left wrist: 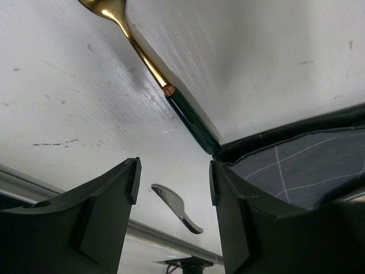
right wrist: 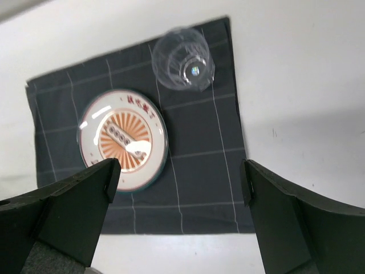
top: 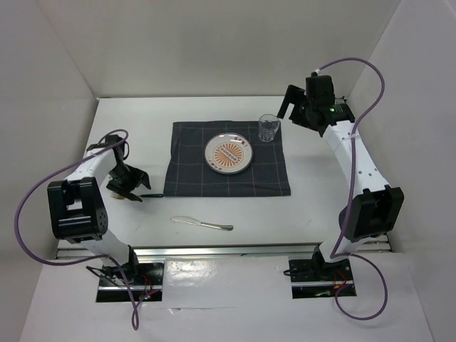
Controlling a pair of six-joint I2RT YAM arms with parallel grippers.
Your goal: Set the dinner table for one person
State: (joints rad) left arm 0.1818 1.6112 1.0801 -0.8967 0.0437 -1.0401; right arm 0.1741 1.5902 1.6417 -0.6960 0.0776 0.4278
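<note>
On the white dinner table [top: 320, 171] lies a dark grey placemat [top: 226, 178] carrying a round orange-patterned plate [top: 229, 154] and, at its far right corner, a clear glass [top: 268, 128]. A silver knife [top: 203, 224] rests on the table in front of the mat. A gold utensil with a dark green handle [left wrist: 191, 123] lies by the mat's near left corner. My left gripper [top: 128, 187] hovers over it, open and empty. My right gripper [top: 289, 107] hangs open above and to the right of the glass [right wrist: 182, 58], holding nothing.
White walls close in the table at the back and both sides. A metal rail [top: 228, 251] runs along the near edge by the arm bases. Purple cables [top: 28, 214] loop off both arms.
</note>
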